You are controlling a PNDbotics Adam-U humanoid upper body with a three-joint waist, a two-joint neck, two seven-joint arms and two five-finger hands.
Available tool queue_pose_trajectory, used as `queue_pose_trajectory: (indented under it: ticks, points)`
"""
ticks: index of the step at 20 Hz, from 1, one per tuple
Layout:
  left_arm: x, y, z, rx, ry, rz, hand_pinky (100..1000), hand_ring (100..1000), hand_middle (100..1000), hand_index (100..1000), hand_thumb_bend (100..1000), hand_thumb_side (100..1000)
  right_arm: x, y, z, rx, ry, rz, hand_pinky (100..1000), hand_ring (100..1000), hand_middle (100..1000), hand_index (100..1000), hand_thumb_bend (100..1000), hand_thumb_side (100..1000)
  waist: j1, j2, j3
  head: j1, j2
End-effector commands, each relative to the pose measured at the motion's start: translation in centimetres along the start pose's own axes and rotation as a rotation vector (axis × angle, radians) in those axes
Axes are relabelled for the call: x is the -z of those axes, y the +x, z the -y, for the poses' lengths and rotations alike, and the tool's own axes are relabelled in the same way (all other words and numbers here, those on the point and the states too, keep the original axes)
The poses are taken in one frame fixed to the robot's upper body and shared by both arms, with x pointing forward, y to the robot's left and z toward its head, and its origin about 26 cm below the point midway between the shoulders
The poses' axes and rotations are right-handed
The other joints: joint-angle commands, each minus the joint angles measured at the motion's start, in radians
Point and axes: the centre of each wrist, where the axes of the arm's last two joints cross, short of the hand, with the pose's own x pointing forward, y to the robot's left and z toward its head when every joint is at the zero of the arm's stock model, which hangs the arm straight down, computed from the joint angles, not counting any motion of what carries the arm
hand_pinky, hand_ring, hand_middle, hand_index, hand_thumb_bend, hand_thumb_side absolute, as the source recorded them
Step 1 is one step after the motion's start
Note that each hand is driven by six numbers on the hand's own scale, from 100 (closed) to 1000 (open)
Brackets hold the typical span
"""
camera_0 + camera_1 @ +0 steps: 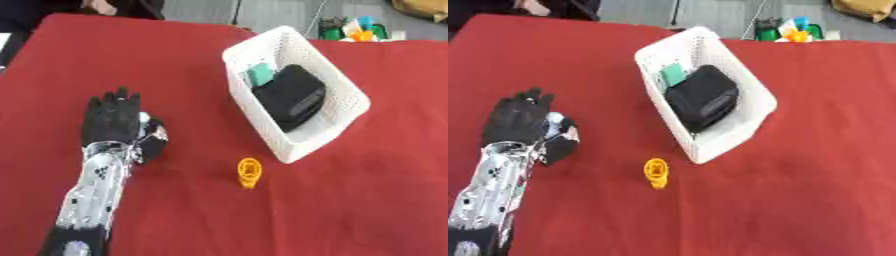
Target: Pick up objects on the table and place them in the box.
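A red cloth-covered surface is seen to fill most of the view, lying askew, with its far edge running across the top. Beyond that edge, well apart from the fingers and up to their right, a small cluster of coloured items in green, orange, white and blue is noted on grey floor; their nature cannot be made out. A tan object is partly seen at the top right corner. Dark shapes are observed past the far left edge.
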Motion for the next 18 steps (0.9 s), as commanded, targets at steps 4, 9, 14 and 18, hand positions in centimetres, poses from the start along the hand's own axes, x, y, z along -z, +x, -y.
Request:
queue_pose_trajectory:
  ticks: [4,9,14,18]
  points:
    - [-0.3,-0.3,-0.5,-0.009,0.031,-0.027,1000,1000,1000,1000,387,1000,0.5,0.5,0.0,0.014,-0.001,0.028,774,759,613,729,181,1000,-0.003,-0.017,0.002,0.0,-0.017]
    - [-0.2,-0.3,-0.2,-0.023,0.024,-0.028,1000,1000,1000,1000,421,1000,0.4,0.5,0.0,0.019,-0.002,0.028,774,758,612,729,180,1000,-0.007,-0.016,0.004,-0.001,-0.019]
    - [-0.1,-0.4,0.2,-0.065,0.003,-0.02,1000,1000,1000,1000,368,1000,0.4,0.5,-0.1,0.024,0.0,0.029,773,758,613,728,184,1000,-0.012,-0.014,0.007,-0.002,-0.021]
    - [0.1,-0.6,0.5,-0.075,-0.016,-0.025,1000,1000,1000,1000,370,1000,0.3,0.5,-0.1,0.026,0.0,0.03,774,758,613,729,182,1000,-0.017,-0.013,0.01,-0.002,-0.021]
